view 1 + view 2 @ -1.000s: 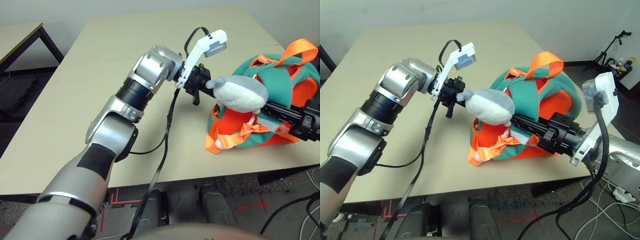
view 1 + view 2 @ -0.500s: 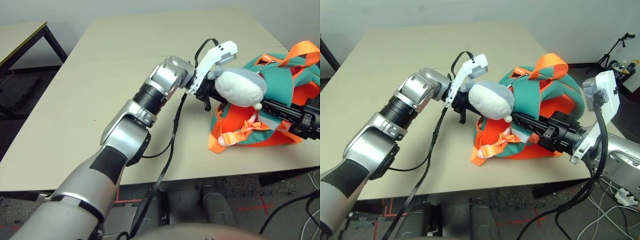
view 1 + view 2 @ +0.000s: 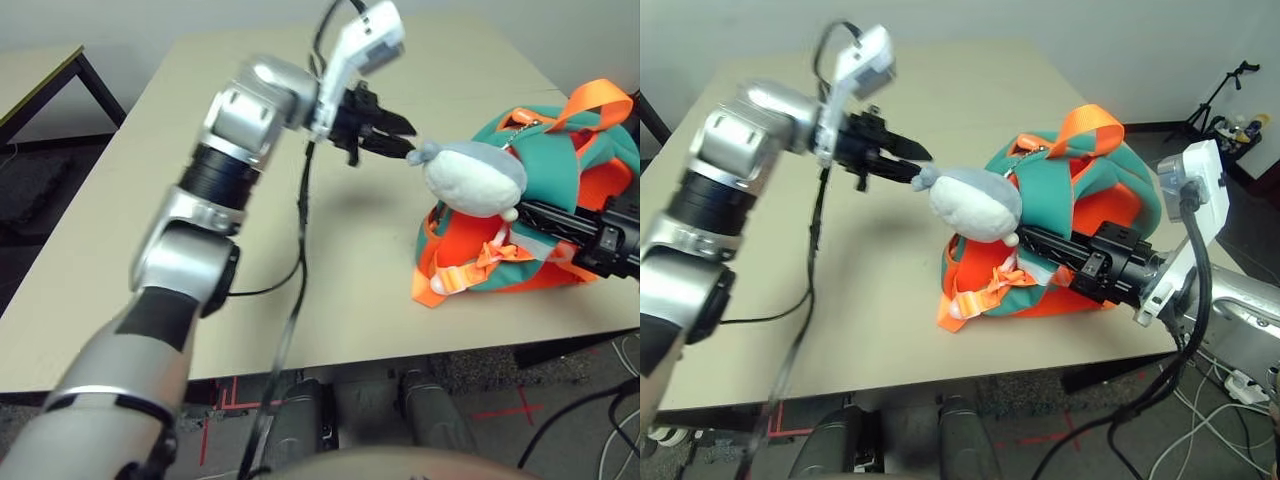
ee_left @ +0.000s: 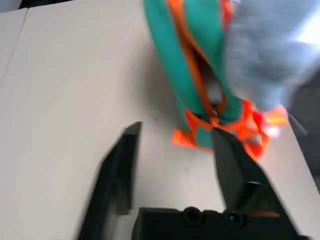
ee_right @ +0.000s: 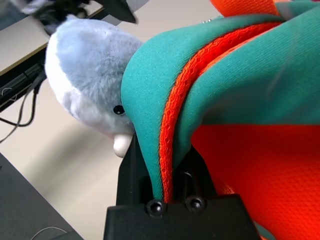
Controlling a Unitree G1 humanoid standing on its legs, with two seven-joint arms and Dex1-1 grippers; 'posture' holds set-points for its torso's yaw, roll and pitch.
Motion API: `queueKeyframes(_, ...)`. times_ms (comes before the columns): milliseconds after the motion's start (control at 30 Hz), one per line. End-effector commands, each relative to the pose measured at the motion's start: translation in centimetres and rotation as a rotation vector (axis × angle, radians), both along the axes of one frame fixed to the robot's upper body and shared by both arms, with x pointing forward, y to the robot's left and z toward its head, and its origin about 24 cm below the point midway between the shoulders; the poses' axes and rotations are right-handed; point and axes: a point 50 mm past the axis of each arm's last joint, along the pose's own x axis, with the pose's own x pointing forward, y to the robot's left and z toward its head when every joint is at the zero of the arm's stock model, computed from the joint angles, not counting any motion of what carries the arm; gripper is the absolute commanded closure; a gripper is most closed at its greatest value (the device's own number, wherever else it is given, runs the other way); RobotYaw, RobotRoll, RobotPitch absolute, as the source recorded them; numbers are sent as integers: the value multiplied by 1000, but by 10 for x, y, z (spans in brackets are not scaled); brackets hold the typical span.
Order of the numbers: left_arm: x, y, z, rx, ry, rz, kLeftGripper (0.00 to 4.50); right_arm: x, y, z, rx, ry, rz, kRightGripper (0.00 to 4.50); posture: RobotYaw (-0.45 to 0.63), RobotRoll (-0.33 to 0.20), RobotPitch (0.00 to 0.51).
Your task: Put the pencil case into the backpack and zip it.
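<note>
The left gripper hangs above the table with its two black fingers spread apart and nothing between them, their tips pointing at the tail end of the grey-white plush fish and just short of it. In the left wrist view the fingers stand clearly parted, with the bare tabletop between them and the backpack beyond. The silver left forearm rises steeply from the near edge of the table, a black cable trailing under it. The right gripper reaches in from the robot's right, pushed low against the front of the backpack beneath the fish; in the right wrist view its fingers are pinched on a fold of the teal fabric with its orange mesh edging. The backpack lies on the right part of the table, its orange handle loop standing up on top and orange straps bunched at its near side. The pencil case does not show in any view.
</note>
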Motion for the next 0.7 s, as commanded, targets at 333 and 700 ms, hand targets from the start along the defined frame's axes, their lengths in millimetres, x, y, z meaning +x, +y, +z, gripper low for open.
queueKeyframes(333,-17,-33,7,-52,9,-156,0,3,9,-3,8,4,66,4304,-111,0,55)
queueKeyframes(700,-13,-61,-8,-68,51,-215,0,0,10,-4,13,-3,54,4304,-144,0,55)
